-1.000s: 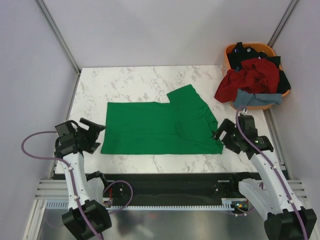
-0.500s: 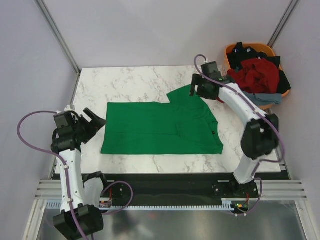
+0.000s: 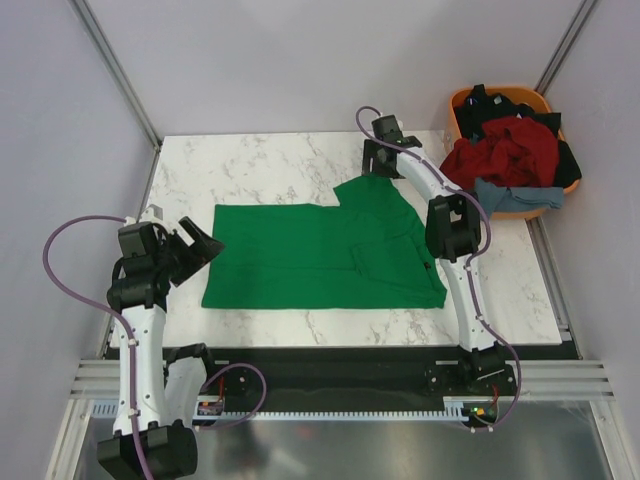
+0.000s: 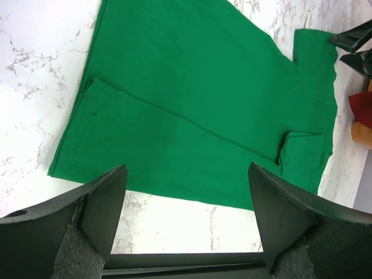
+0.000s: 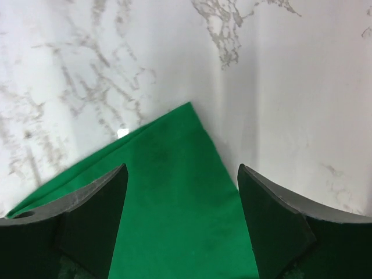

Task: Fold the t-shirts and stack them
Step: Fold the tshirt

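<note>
Bright green cotton t-shirt (image 3: 320,255) lies flat mid-way across the white marble-pattern table (image 3: 250,165), long side running left to right. One long panel is folded in over the body, and a short sleeve sticks out at the far right corner.

Left gripper (image 3: 203,245): just off the green shirt's left edge, above the table. Jaws wide apart, nothing between them. The wrist view looks along the whole shirt.

Right gripper (image 3: 377,165): over the tip of the protruding sleeve. Jaws wide apart, with the sleeve corner seen in the gap. Cannot tell whether it touches the cloth.

Orange plastic basket (image 3: 460,100): well beyond the green shirt's right side, at the table's far right corner. It holds a crumpled dark red shirt (image 3: 505,150), a black shirt (image 3: 490,105) and a grey-blue shirt (image 3: 510,197) that hangs over the near rim.
</note>
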Motion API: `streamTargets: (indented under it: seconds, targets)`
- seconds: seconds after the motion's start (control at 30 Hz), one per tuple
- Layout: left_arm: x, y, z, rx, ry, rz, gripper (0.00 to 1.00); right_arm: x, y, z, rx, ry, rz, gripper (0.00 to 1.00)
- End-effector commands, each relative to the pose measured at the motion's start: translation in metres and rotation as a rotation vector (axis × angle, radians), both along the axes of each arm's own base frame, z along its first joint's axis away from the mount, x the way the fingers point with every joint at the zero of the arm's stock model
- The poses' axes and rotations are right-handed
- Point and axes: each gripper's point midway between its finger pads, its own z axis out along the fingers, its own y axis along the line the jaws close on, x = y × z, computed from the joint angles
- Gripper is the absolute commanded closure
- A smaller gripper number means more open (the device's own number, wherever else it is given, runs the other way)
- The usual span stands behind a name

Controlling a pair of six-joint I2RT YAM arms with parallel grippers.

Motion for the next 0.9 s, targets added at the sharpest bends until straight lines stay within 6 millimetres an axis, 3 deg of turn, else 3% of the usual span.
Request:
streamTargets:
  seconds: [0.0,0.27,0.47,0.57,0.77,0.87]
  targets:
    - [0.002,0.003,0.002,0.044,-0.024,-0.015,0.09,0.024,-0.015,0.009,-0.018,-0.076,-0.030,0.17]
    - [0.001,0.000,0.001,0.041,-0.022,-0.029,0.10,0.033,-0.009,-0.009,0.022,-0.088,-0.026,0.29]
    - [0.002,0.000,0.000,0.042,-0.019,-0.026,0.10,0.026,0.003,-0.029,0.069,-0.050,0.014,0.55]
    - [0.002,0.000,-0.002,0.039,-0.007,-0.026,0.10,0.023,0.004,-0.035,0.078,-0.042,0.023,0.60]
    - [0.003,0.003,-0.007,0.044,0.012,-0.010,0.12,0.021,0.008,-0.039,0.097,-0.036,0.040,0.81]
    - [0.005,0.006,-0.009,0.045,0.026,0.009,0.12,0.020,0.009,-0.038,0.111,-0.038,0.042,1.00]
